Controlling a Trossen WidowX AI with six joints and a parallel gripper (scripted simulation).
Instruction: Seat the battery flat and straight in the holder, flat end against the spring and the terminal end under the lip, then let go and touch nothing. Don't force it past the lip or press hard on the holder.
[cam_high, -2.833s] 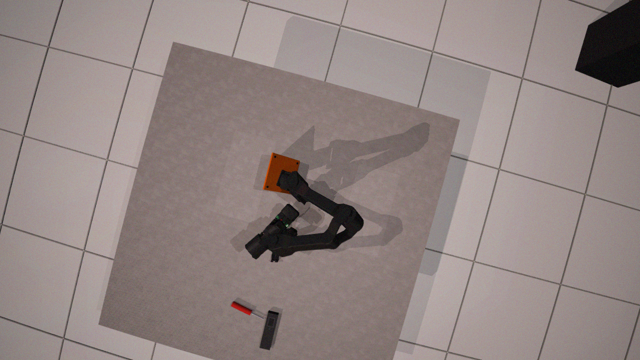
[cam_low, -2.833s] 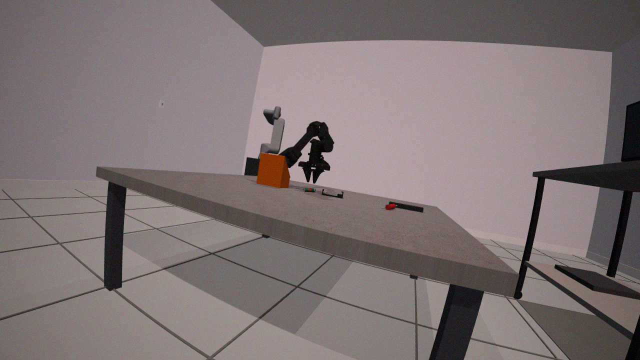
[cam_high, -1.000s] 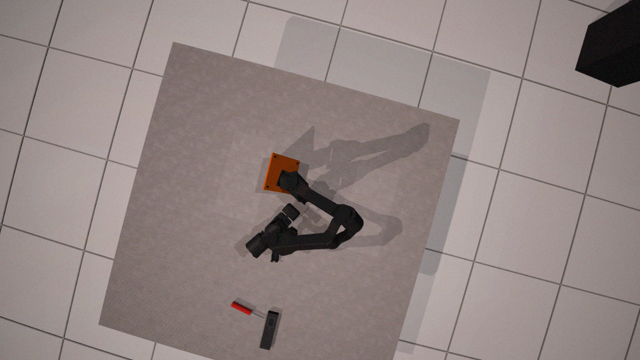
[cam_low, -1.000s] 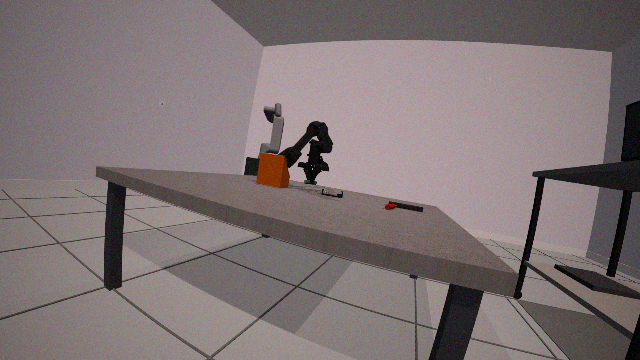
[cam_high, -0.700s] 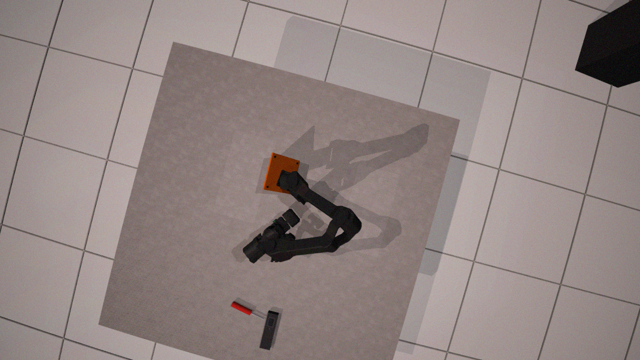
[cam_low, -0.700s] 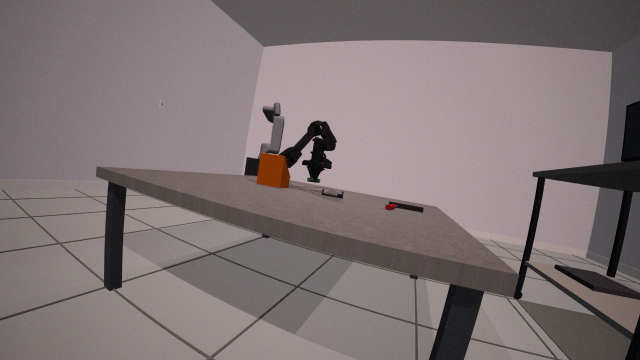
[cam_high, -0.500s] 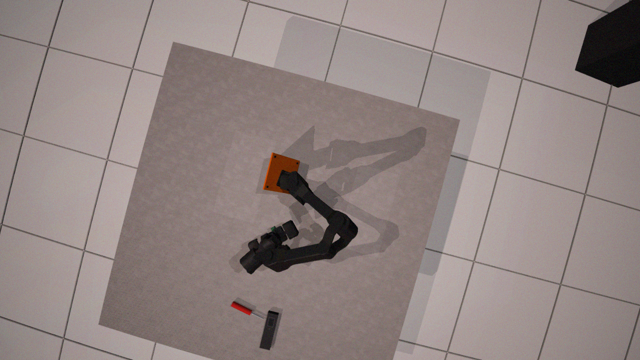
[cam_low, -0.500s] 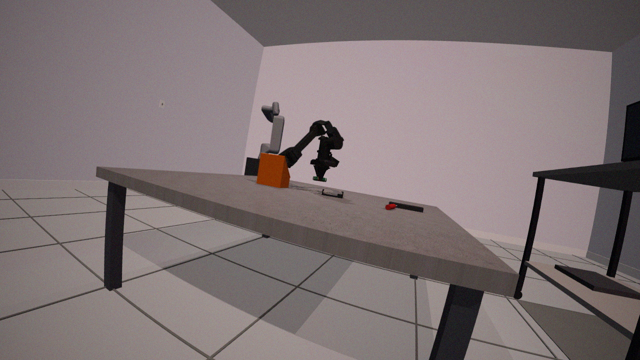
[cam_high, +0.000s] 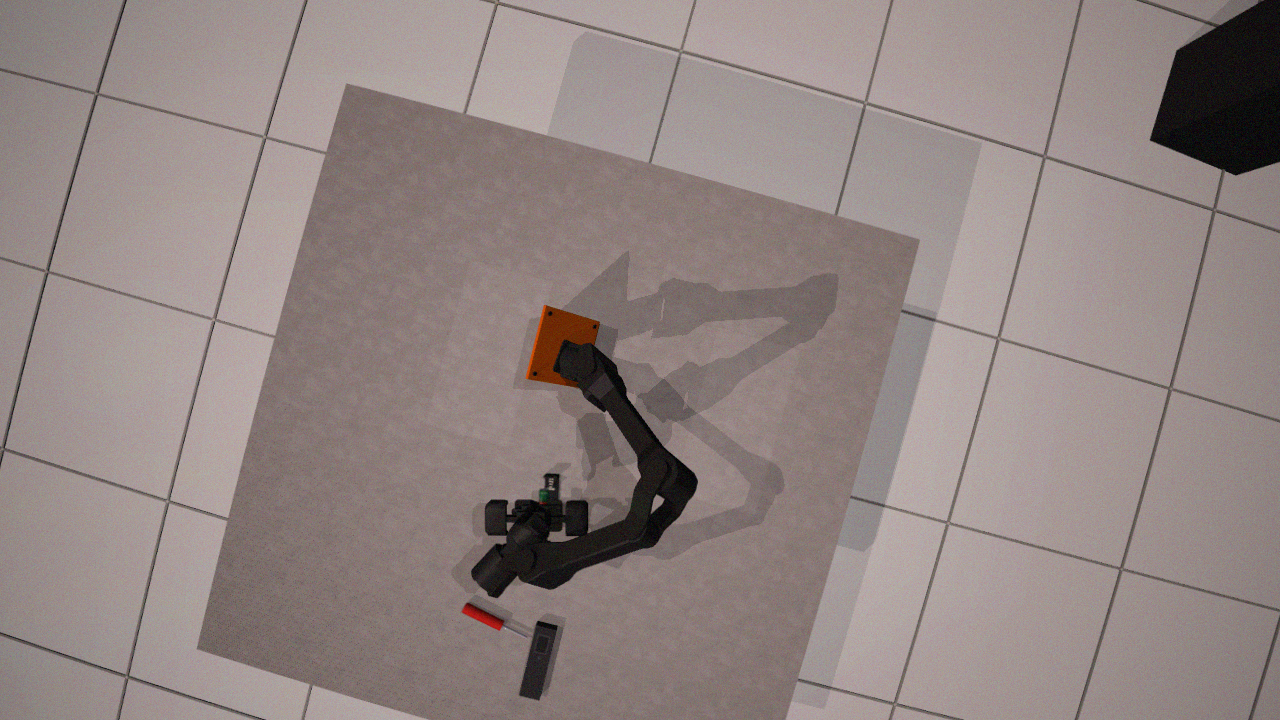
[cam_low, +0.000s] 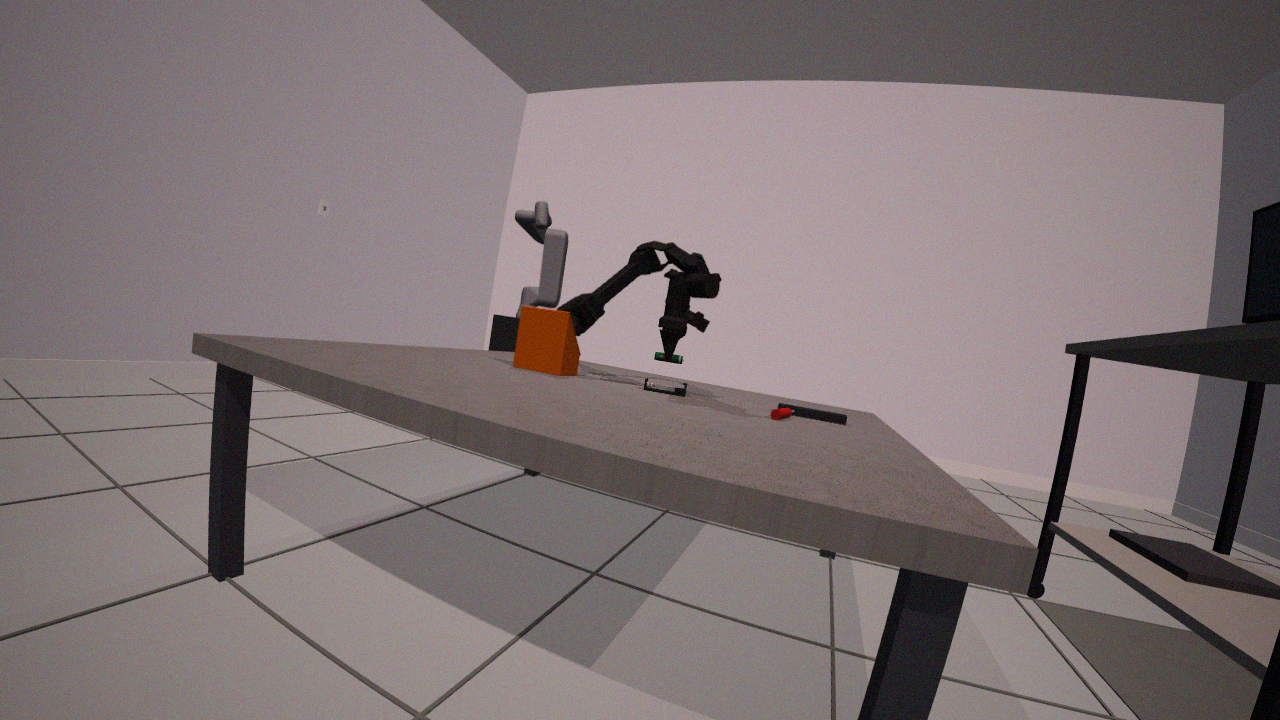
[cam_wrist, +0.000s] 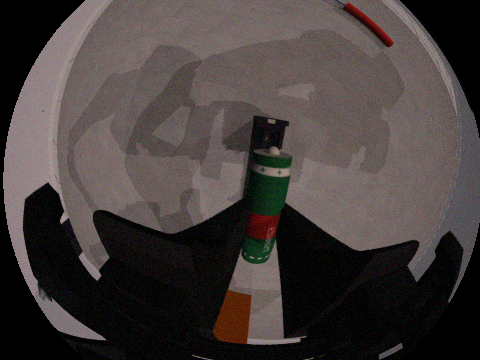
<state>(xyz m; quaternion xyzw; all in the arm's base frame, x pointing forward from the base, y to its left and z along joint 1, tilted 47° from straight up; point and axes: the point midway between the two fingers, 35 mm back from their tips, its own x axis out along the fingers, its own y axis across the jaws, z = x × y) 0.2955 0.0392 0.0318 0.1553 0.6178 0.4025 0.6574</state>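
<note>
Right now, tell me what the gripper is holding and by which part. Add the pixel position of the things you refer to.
The gripper (cam_high: 538, 516) (cam_low: 668, 357) (cam_wrist: 263, 207) holds the green battery (cam_high: 544, 494) (cam_low: 668, 358) (cam_wrist: 269, 192) by its sides, around the red band toward its flat end.

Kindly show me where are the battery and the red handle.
battery (cam_wrist: 269, 195): exterior, wrist; its green casing.
red handle (cam_high: 483, 616) (cam_low: 781, 413) (cam_wrist: 369, 24): top, exterior, wrist; its grip surface.

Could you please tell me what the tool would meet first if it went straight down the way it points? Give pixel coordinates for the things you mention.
Probably the black battery holder (cam_high: 554, 482) (cam_low: 664, 391) (cam_wrist: 270, 131), met by the held battery (cam_high: 544, 495) (cam_wrist: 268, 195); exact alignment is unclear.
</note>
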